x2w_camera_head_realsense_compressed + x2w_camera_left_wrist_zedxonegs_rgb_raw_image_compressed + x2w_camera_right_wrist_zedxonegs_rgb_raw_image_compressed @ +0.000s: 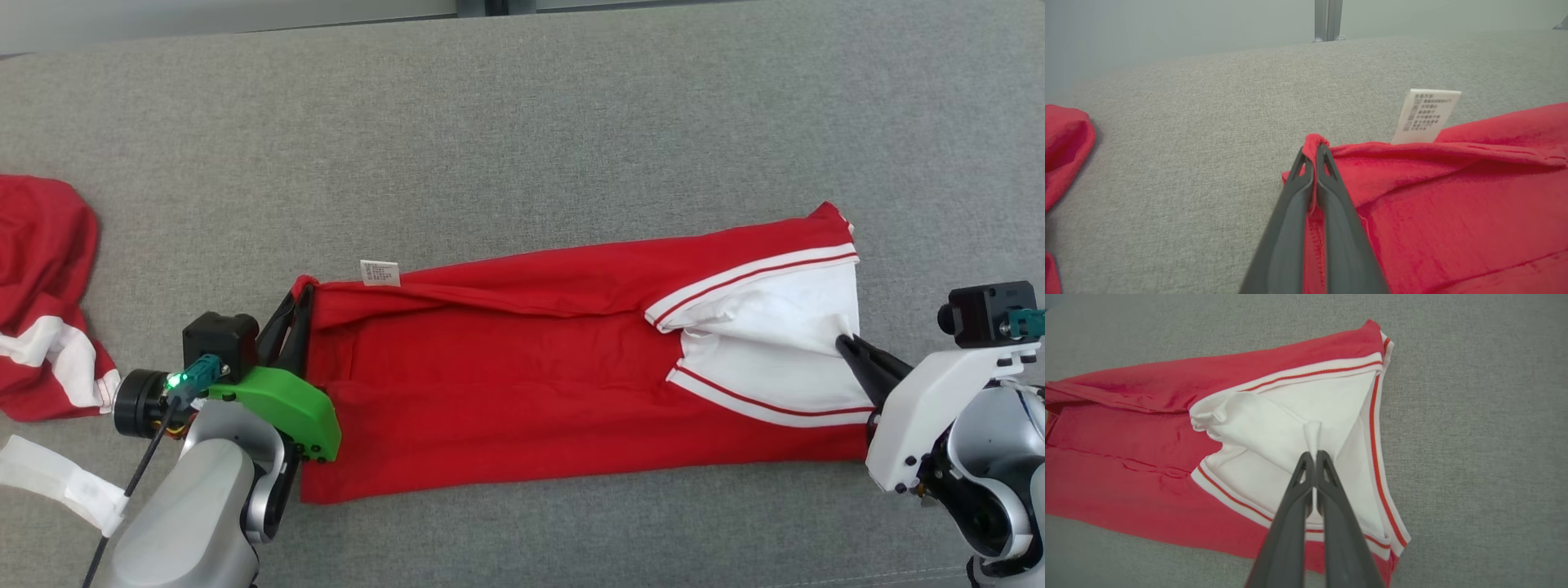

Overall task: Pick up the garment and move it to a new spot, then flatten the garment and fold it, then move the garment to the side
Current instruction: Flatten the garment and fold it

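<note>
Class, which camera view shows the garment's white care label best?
The left wrist view: the care label is close, its printed lines visible. The head view shows it as a small tag on the garment's upper edge. The right wrist view faces the white-trimmed end.

Bare grey surface (pixel 522 122) beyond garment (pixel 506 376), red cloth heap (pixel 41 278) far left

Bright, even, diffuse light leaves only thin soft shadows along the garment (pixel 531 384) on the grey surface (pixel 522 122). Head view is crisp; wrist views soften close up and at corners.
</note>
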### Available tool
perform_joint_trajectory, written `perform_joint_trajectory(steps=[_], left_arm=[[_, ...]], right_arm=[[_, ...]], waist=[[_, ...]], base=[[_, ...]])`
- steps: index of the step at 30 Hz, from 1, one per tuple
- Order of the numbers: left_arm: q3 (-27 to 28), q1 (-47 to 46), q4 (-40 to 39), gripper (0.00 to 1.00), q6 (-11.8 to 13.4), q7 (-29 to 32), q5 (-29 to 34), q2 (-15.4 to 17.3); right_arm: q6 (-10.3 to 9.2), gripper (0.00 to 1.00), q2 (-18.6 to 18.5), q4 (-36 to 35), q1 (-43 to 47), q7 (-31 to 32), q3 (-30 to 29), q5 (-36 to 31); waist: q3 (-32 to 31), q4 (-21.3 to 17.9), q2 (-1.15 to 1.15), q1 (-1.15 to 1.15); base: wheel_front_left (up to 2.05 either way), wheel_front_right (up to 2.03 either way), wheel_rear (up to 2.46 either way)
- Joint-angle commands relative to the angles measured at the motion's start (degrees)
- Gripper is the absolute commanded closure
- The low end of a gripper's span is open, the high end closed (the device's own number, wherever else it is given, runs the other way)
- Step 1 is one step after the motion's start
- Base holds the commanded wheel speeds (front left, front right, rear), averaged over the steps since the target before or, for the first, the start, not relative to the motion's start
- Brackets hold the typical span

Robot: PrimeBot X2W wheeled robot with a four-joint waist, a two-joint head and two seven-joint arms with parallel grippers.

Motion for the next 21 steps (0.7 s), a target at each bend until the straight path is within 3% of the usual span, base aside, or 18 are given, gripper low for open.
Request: perform_joint_trajectory(steps=[1, 8, 9, 10, 11, 12, 21], left_arm=[[0.40, 0.93, 0.25, 1.00, 0.68, -0.59, -0.16, -0.07], [1.18, 2.00, 1.22, 1.00, 0.89, -1.74, -1.76, -0.76], [1.22, 2.18, 1.33, 0.85, 0.78, -1.97, -1.78, -0.88], [1.23, 2.35, 1.39, 0.57, 0.75, -2.04, -1.92, -1.00], [1.26, 2.62, 1.48, 0.00, 0.55, -2.15, -2.20, -1.24], [1.36, 2.71, 1.50, 0.00, 0.48, -2.20, -2.29, -1.34], [5.60, 5.97, -1.43, 0.00, 0.61, -4.39, -3.68, -3.26]], right_arm=[[-0.09, 1.00, 0.58, -0.73, 1.23, 0.78, -0.24, -0.39], [-0.09, 1.00, 2.93, -2.49, 4.59, 3.84, -0.49, 0.25], [-0.09, 1.00, 3.11, -2.38, 5.16, 4.23, -0.68, -0.15], [-0.09, 1.00, 3.13, -2.35, 5.39, 4.34, -0.95, -0.63], [-0.09, 0.76, 3.37, -2.28, 5.35, 4.07, -1.28, -1.04], [-0.09, 0.00, 3.64, -1.89, 5.61, 4.28, -1.38, -1.35], [-0.09, 0.00, 5.49, -0.90, 5.19, 2.50, -2.73, -3.02]], waist=[[-0.14, -0.02, 0.00, 0.00], [-0.75, -0.03, 0.00, 0.00], [-0.84, -0.01, 0.00, 0.00], [-0.89, 0.02, 0.00, 0.00], [-0.94, 0.03, 0.00, 0.00], [-0.98, 0.04, 0.00, 0.00], [-2.48, 0.00, 0.00, 0.00]], base=[[0.00, 0.00, 0.00], [0.00, 0.00, 0.00], [0.00, 0.00, 0.00], [0.00, 0.00, 0.00], [0.00, 0.00, 0.00], [0.00, 0.00, 0.00], [0.00, 0.00, 0.00]])
